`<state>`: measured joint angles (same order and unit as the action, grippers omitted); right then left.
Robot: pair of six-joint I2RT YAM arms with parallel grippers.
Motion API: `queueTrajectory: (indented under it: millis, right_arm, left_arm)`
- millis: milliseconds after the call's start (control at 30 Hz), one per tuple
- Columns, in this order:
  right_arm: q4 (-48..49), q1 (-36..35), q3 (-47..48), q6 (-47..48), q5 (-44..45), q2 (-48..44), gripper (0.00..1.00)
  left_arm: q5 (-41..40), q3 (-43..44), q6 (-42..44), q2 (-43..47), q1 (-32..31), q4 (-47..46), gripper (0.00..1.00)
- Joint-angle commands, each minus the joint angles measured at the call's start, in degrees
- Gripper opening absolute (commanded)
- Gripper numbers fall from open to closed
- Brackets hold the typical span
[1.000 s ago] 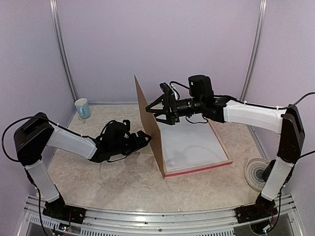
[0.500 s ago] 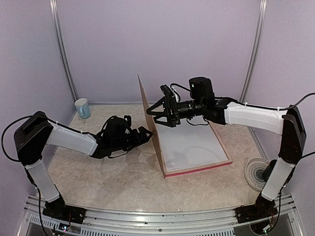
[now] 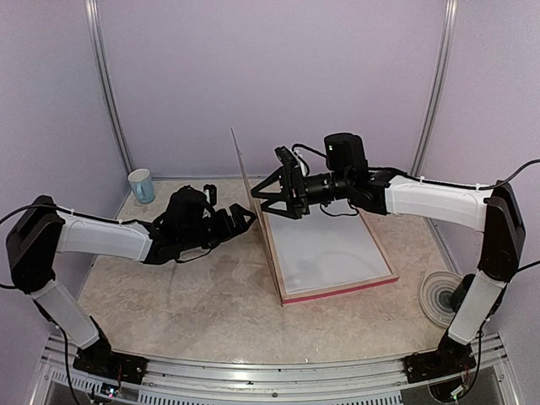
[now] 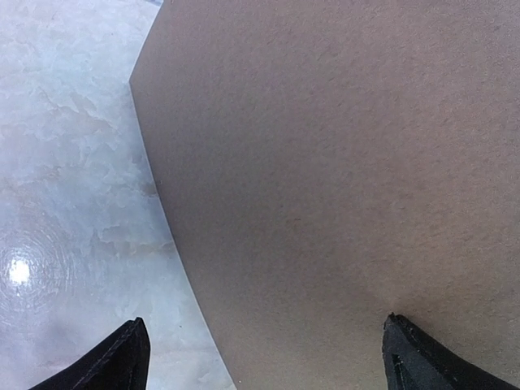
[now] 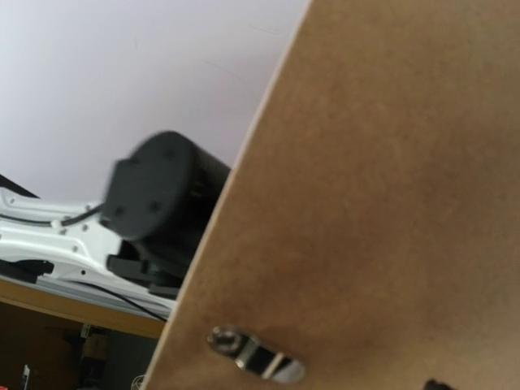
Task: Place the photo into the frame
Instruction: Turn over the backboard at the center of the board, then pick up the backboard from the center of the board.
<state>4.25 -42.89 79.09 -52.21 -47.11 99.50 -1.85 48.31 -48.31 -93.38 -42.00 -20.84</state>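
Two open, empty pincers, your left gripper (image 3: 245,218) and right gripper (image 3: 264,196), are flanking the upright backing board (image 4: 341,162); the frame (image 3: 342,288) is lying unclosed toward the right edge of the tabletop (image 3: 194,295), no photo showing

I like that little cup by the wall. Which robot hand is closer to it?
Left. The left gripper sits on the cup's side of the standing brown board. The right gripper hangs beyond the board, over the pink frame.
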Motion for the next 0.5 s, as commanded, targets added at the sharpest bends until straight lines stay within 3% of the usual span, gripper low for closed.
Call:
queueTrajectory:
  millis: [0, 467]
  right_arm:
    - [1.02, 0.07, -0.86, 0.17, 0.09, -1.03, 0.85]
    - [1.72, 1.28, -4.23, 1.05, -0.15, -1.24, 0.86]
  left_arm:
    - [1.05, 2.65, 1.45, 4.0, 0.43, 2.0, 0.99]
    - [1.5, 4.2, 0.67, 11.27, 0.43, 4.06, 0.99]
